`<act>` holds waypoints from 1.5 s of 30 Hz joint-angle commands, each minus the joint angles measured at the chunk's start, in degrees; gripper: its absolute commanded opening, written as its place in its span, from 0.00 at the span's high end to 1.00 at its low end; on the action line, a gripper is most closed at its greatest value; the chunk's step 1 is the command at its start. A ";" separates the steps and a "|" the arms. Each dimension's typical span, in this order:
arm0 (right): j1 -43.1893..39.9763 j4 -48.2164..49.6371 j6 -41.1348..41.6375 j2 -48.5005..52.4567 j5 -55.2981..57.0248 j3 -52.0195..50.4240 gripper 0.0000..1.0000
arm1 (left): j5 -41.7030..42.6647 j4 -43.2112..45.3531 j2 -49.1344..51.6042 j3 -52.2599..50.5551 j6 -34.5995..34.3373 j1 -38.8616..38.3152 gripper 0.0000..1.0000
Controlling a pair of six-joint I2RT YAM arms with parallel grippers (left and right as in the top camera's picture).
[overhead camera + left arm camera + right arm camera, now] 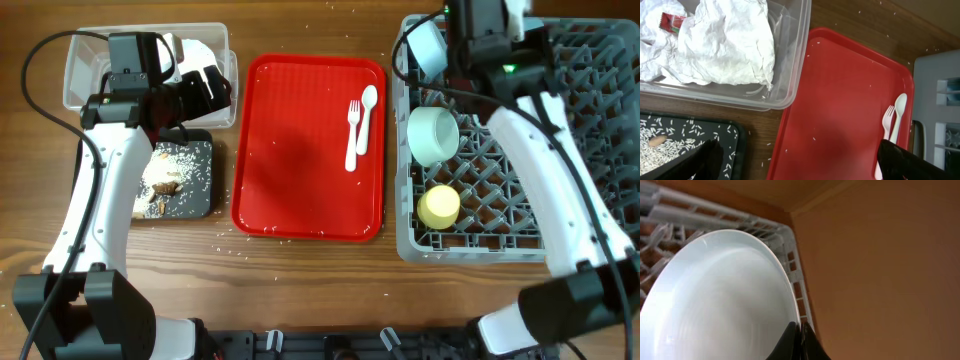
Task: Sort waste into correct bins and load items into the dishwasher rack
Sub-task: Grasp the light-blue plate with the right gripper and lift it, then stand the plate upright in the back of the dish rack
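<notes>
My left gripper is open and empty, above the near corner of the clear tub. The crumpled white napkin with a small red-wrapped candy on it lies in that tub. Brown-and-white food scraps lie in the black tray. My right gripper is shut on the rim of a pale blue dish, tilted over the grey rack's far edge; plate or bowl, I cannot tell. A mint green bowl and yellow cup sit in the rack.
The white fork and spoon lie on the right side of the flat red tray between the bins and the rack. Loose rice grains are scattered on the wooden table.
</notes>
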 commanded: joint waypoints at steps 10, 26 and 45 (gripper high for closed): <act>-5.16 7.91 -21.92 5.95 -12.70 0.07 0.96 | -0.33 0.15 -0.39 0.26 0.28 0.22 0.00; -5.38 7.37 -5.27 -1.62 -50.84 3.80 0.00 | -0.35 0.15 -0.39 0.26 0.31 0.22 0.00; 9.49 12.81 29.97 26.21 -62.01 1.03 0.10 | -0.33 0.15 -0.39 0.26 0.31 0.22 0.00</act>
